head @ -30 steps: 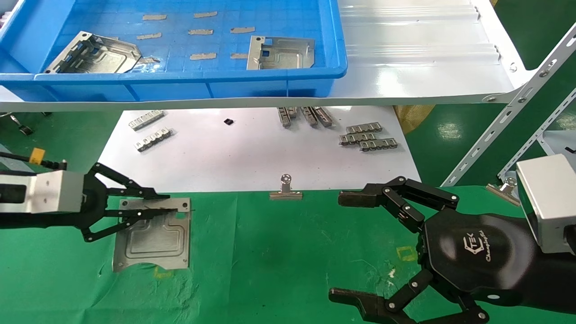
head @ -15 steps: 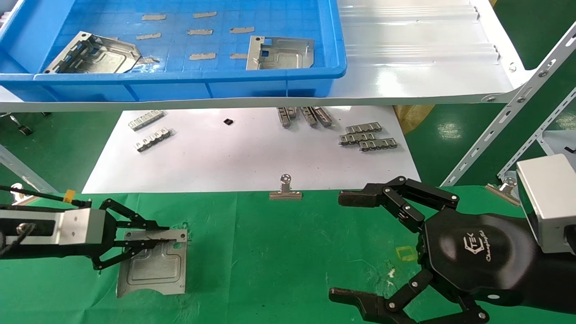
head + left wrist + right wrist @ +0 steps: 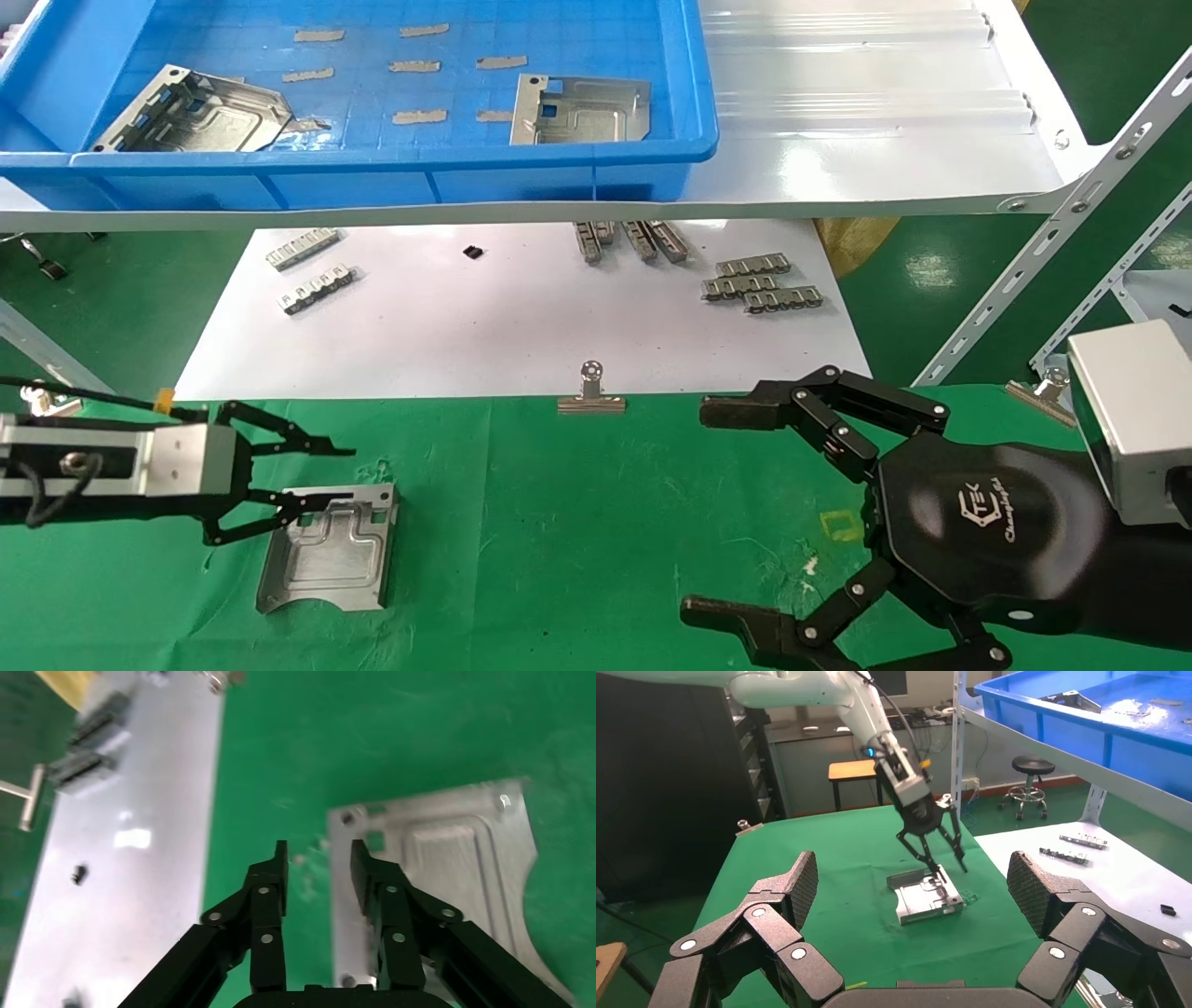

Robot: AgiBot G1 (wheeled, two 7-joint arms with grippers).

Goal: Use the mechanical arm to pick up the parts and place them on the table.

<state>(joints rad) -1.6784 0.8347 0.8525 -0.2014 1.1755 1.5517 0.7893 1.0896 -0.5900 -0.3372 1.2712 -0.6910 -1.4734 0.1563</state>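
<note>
Since a second ago the left gripper (image 3: 331, 475) has let go of the plate (image 3: 331, 550) and parted its fingers; the plate now lies flat on the green worktop (image 3: 577, 540), directly under the lower finger. The right gripper (image 3: 717, 508) hangs wide open, well apart. Two plates wait in the tray (image 3: 391, 168), nearer the left arm; its far side is cut off.
</note>
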